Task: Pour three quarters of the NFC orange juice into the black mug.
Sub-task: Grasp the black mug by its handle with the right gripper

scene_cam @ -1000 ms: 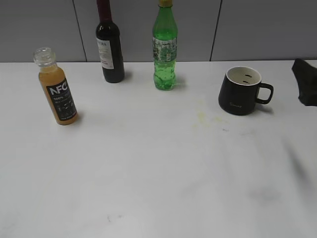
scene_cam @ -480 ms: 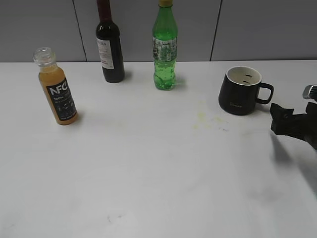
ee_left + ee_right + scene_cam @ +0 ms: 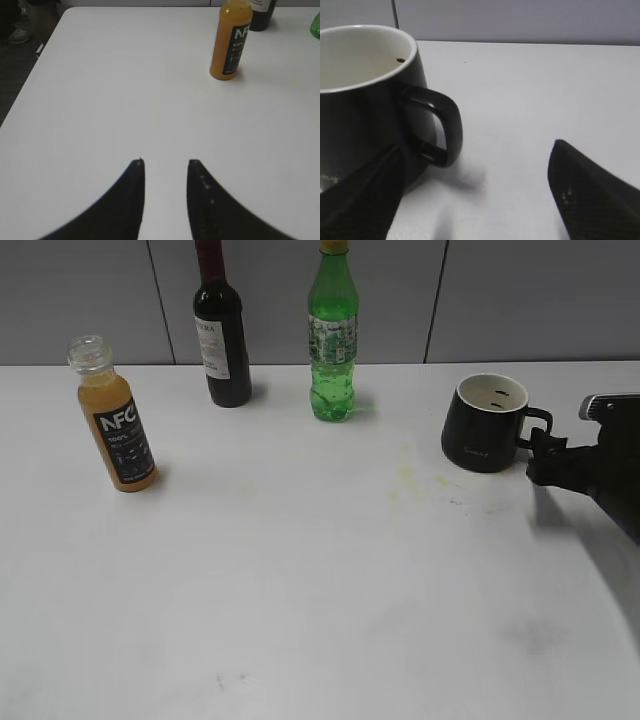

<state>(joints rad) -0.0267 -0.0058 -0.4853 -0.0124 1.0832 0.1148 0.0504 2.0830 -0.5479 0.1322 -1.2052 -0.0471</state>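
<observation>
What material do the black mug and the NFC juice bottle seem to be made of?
Black mug: likely ceramic, with a matte black outside and a glossy white inside.
NFC juice bottle: probably clear plastic; the orange juice shows through, and a black printed label wraps it.

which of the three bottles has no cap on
The NFC orange juice, far left: its clear neck is open, while the green soda bottle has a yellow cap.
</observation>
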